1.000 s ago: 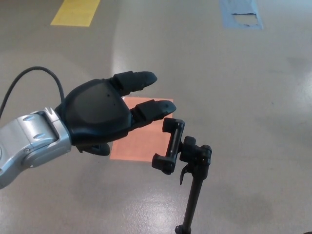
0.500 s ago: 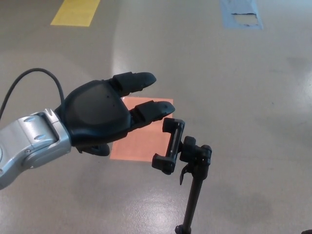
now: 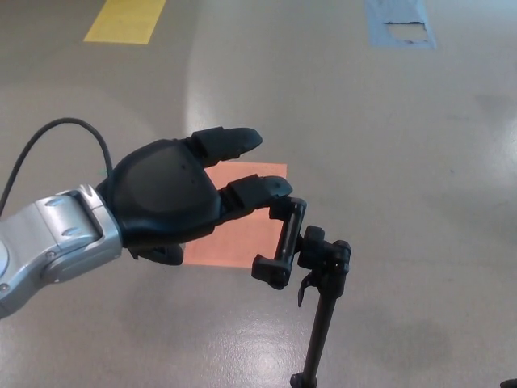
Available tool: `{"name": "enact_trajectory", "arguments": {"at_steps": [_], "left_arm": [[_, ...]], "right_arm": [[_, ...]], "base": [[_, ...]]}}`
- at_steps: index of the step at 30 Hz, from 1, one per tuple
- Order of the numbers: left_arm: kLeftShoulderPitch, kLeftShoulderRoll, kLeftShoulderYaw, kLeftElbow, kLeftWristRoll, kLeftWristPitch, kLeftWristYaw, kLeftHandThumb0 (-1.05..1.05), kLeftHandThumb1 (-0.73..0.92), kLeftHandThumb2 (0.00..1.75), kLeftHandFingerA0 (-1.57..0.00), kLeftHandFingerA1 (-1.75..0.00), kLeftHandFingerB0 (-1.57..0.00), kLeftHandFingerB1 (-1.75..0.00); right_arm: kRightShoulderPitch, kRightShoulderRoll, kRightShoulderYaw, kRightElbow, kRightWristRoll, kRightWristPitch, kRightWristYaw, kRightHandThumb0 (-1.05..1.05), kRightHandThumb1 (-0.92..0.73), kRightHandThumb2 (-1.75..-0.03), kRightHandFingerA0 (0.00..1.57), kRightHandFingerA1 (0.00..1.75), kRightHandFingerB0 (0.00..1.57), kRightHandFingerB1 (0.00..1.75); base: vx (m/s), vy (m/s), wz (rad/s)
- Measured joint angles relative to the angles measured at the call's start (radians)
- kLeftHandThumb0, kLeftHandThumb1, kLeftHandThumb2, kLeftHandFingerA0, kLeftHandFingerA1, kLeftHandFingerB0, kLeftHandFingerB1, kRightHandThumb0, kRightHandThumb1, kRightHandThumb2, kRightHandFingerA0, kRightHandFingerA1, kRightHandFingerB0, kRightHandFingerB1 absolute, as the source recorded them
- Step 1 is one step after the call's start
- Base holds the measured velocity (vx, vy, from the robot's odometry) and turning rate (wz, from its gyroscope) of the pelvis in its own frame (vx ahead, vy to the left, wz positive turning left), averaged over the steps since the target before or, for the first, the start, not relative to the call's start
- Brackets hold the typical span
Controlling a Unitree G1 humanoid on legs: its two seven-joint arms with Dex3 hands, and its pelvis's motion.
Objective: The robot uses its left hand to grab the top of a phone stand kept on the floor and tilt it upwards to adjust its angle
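A black phone stand [image 3: 311, 279] rises from the floor at the lower right on a thin pole, with its clamp bracket [image 3: 281, 242] tilted and empty. My left hand [image 3: 174, 194] comes in from the left, palm down, open with its fingers spread. The lower fingertip [image 3: 275, 187] hovers at the upper end of the clamp, close to touching it. The upper finger [image 3: 234, 139] points past the stand. Nothing is held. Only a tip of my right hand shows, at the bottom right corner.
An orange rectangle [image 3: 234, 234] lies on the grey floor under the hand and clamp. A yellow floor mark [image 3: 125, 20] sits at the top left, and a blue patch [image 3: 400, 23] at the top right. A black cable [image 3: 48, 137] loops off the forearm.
My left hand has shifted slightly right and down, bringing the lower fingertip nearer the top of the clamp. The stand has not moved.
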Motion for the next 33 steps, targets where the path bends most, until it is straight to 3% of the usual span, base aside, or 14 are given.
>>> {"name": "enact_trajectory", "arguments": {"at_steps": [5,10,11,13,14,16,17,20,22,23,28,29,30,33], "left_arm": [[0.0,-0.002,-0.003,-0.006,0.002,0.002,-0.006,-0.52,0.34,0.68,0.0,-0.04,0.0,-0.22],[0.006,-0.002,-0.007,-0.023,0.013,0.014,-0.025,-0.54,0.35,0.67,0.0,-0.01,0.0,-0.19],[0.006,-0.002,-0.008,-0.024,0.014,0.014,-0.026,-0.52,0.35,0.68,0.0,-0.05,0.0,-0.22],[0.007,-0.003,-0.009,-0.025,0.016,0.017,-0.03,-0.53,0.35,0.69,0.0,-0.05,0.0,-0.22],[0.007,-0.004,-0.009,-0.025,0.017,0.019,-0.031,-0.54,0.36,0.69,0.0,-0.05,0.0,-0.22],[0.011,-0.006,-0.011,-0.024,0.022,0.023,-0.031,-0.54,0.36,0.69,0.0,-0.05,0.0,-0.22],[0.012,-0.006,-0.014,-0.023,0.024,0.024,-0.031,-0.55,0.36,0.69,0.0,-0.03,0.0,-0.2],[0.015,-0.006,-0.019,-0.02,0.033,0.03,-0.031,-0.52,0.35,0.7,0.0,-0.08,0.0,-0.24],[0.016,-0.006,-0.021,-0.016,0.034,0.031,-0.031,-0.54,0.35,0.69,0.0,-0.04,0.0,-0.21],[0.016,-0.006,-0.022,-0.013,0.035,0.031,-0.031,-0.54,0.35,0.69,0.0,-0.05,0.0,-0.21],[0.018,-0.006,-0.026,-0.008,0.043,0.033,-0.031,-0.54,0.35,0.68,0.0,-0.03,0.0,-0.19],[0.019,-0.006,-0.027,-0.007,0.046,0.033,-0.03,-0.54,0.35,0.68,0.0,-0.02,0.0,-0.18],[0.02,-0.006,-0.027,-0.006,0.049,0.033,-0.03,-0.55,0.35,0.67,0.0,0.0,0.0,-0.15],[0.024,-0.005,-0.029,-0.005,0.056,0.034,-0.031,-0.55,0.35,0.67,0.0,0.0,0.0,-0.16]], "right_arm": [[-0.002,-0.001,0.0,-0.001,0.0,0.0,0.002,-0.91,-0.71,-1.05,0.05,0.43,0.04,0.36],[-0.002,-0.001,0.002,-0.001,0.0,0.0,0.007,-0.77,-0.63,-1.05,0.08,0.47,0.01,0.39],[-0.002,-0.002,0.002,-0.001,-0.001,0.0,0.007,-0.91,-0.71,-1.05,0.07,0.44,0.03,0.38],[-0.002,-0.002,0.002,-0.001,-0.001,0.0,0.008,-0.91,-0.71,-1.05,0.07,0.43,0.04,0.38],[-0.002,-0.002,0.002,-0.001,-0.001,0.0,0.008,-0.38,-0.44,-1.05,0.0,0.51,0.0,0.49],[-0.003,-0.002,0.003,-0.001,-0.001,0.0,0.009,-0.38,-0.44,-1.05,0.0,0.51,0.0,0.49],[-0.003,-0.002,0.003,-0.001,-0.001,0.0,0.01,-0.85,-0.67,-1.05,0.12,0.47,0.03,0.39],[-0.004,-0.002,0.005,-0.001,-0.001,0.0,0.012,-0.91,-0.72,-1.05,0.06,0.43,0.03,0.37],[-0.007,-0.002,0.008,-0.001,-0.003,0.0,0.012,-0.82,-0.67,-1.03,0.1,0.46,0.06,0.4],[-0.008,-0.003,0.01,-0.001,-0.004,0.0,0.012,-0.38,-0.46,-1.06,0.0,0.5,0.0,0.49],[-0.013,-0.003,0.011,-0.002,-0.007,0.0,0.015,-0.38,-0.45,-1.05,0.01,0.51,0.0,0.49],[-0.015,-0.003,0.011,-0.002,-0.008,0.0,0.015,-0.83,-0.8,-0.66,0.13,0.32,0.15,0.27],[-0.016,-0.003,0.011,-0.002,-0.008,0.0,0.016,-0.38,-0.45,-1.05,0.01,0.51,0.0,0.49],[-0.018,-0.003,0.011,-0.002,-0.009,0.0,0.016,-0.38,-0.45,-1.05,0.01,0.51,0.0,0.49]], "base": [[0.0,0.0,0.0],[0.0,0.0,0.0],[0.0,0.0,0.0],[0.0,0.0,0.0],[0.0,0.0,0.0],[0.0,0.0,0.0],[0.0,0.0,0.0],[0.0,0.0,0.0],[0.0,0.0,0.0],[0.0,0.0,0.0],[0.0,0.0,0.0],[0.0,0.0,0.0],[0.0,0.0,0.0],[0.0,0.0,0.0]]}}
